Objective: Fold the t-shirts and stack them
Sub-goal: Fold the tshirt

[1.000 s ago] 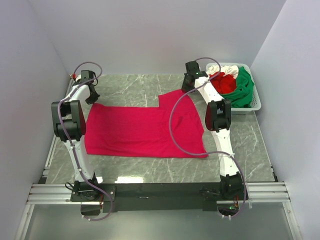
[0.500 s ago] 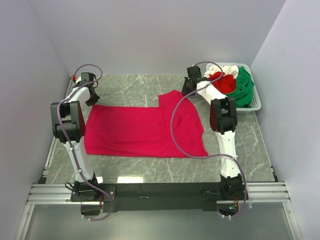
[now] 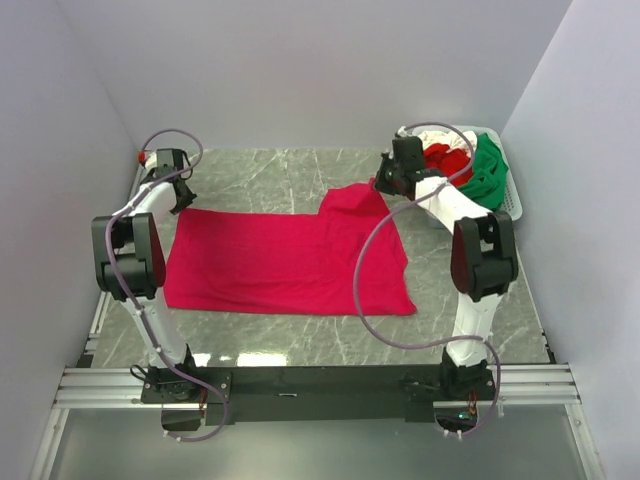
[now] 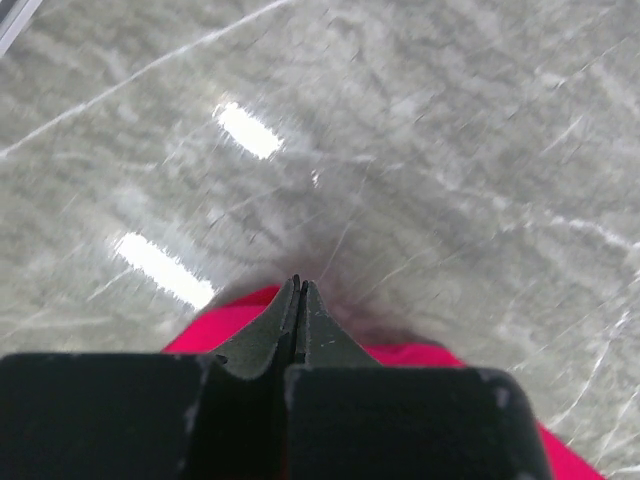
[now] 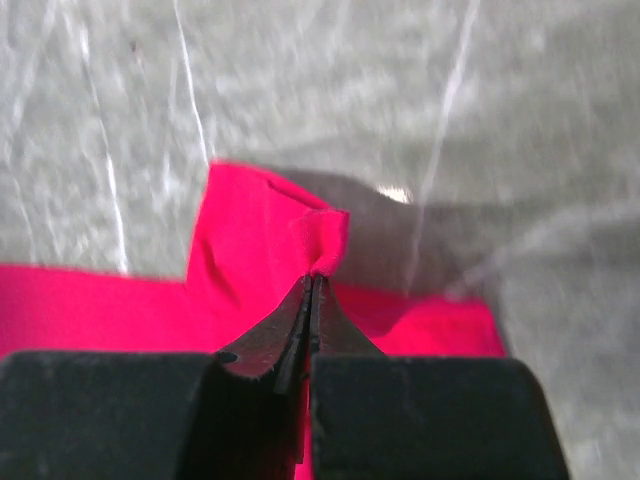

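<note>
A large crimson t-shirt [image 3: 280,260] lies spread flat across the middle of the grey marble table [image 3: 280,170]. My left gripper [image 3: 183,200] is shut at the shirt's far-left corner. In the left wrist view its closed tips [image 4: 299,285] sit over red cloth [image 4: 215,325] that shows on both sides of them. My right gripper [image 3: 383,187] is shut on the shirt's far-right corner. The right wrist view shows a pinched fold of crimson cloth [image 5: 325,235] sticking up past the closed tips [image 5: 315,280], raised off the table. More t-shirts, green [image 3: 487,170] and red [image 3: 450,160], are heaped in the basket.
The white slotted basket [image 3: 510,208] stands at the back right corner, just beyond my right arm. White walls close in the table at the left, back and right. A metal rail [image 3: 320,385] with both arm bases runs along the near edge.
My right gripper has closed on the shirt's far-right corner and lifted it, bunching the cloth there. The right arm swung right. The shirt's left edge shifted slightly left with the left gripper.
</note>
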You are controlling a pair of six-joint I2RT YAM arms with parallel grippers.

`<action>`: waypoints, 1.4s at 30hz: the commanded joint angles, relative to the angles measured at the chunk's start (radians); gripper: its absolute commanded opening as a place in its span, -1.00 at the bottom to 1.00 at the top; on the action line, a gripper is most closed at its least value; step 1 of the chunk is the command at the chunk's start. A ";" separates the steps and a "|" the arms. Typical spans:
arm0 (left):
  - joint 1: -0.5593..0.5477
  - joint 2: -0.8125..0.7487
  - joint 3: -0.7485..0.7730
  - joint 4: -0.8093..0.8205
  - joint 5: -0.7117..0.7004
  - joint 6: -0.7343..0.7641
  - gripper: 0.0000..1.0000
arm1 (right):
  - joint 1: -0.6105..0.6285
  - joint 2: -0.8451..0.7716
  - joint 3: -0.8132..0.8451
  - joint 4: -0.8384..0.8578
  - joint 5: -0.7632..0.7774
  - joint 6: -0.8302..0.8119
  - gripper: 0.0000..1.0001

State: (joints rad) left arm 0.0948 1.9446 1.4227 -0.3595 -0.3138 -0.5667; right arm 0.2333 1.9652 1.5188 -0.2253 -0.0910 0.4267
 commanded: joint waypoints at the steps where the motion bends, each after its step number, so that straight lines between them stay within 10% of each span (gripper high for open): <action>1: -0.004 -0.090 -0.053 0.048 -0.028 -0.024 -0.99 | 0.006 -0.098 -0.103 0.052 -0.004 -0.014 -1.00; 42: -0.004 -0.530 -0.538 0.033 -0.367 -0.131 -0.99 | 0.146 -0.963 -0.812 -0.141 0.223 -0.013 -1.00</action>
State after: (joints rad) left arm 0.0910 1.4609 0.8951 -0.3412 -0.6189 -0.6781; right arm 0.3641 1.0336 0.7250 -0.3496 0.0910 0.4038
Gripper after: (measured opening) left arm 0.012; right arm 0.007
